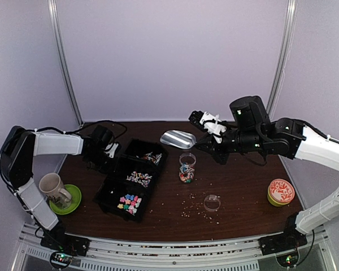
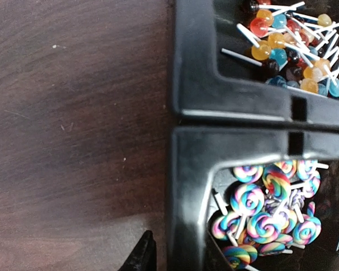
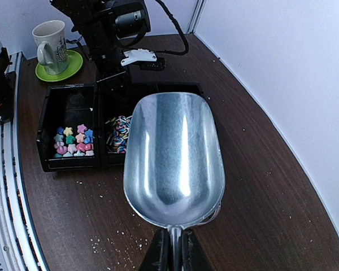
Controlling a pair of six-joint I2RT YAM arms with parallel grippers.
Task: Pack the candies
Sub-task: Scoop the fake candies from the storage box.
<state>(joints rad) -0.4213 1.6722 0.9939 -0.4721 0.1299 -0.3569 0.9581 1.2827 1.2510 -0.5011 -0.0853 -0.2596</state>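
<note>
Candies fill three black bins (image 1: 109,189): multicoloured stars (image 1: 130,202) (image 3: 73,141), swirl lollipops (image 1: 138,178) (image 2: 265,214) and round ball lollipops (image 1: 152,157) (image 2: 288,45). A small clear jar (image 1: 187,167) right of the bins holds some candies. My left gripper (image 1: 108,151) (image 2: 178,257) straddles the bins' left wall (image 2: 192,113), slightly open; its outer finger (image 2: 144,253) stands just off the wall, and the inner one is barely visible. My right gripper (image 1: 206,141) (image 3: 172,251) is shut on the handle of an empty metal scoop (image 1: 178,138) (image 3: 172,158), held above the table behind the jar.
The jar's clear lid (image 1: 212,202) lies on the table among pale crumbs (image 1: 189,210). A mug (image 1: 53,187) stands on a green saucer (image 1: 74,197) at the front left. An orange-topped round tin (image 1: 281,192) sits at the right.
</note>
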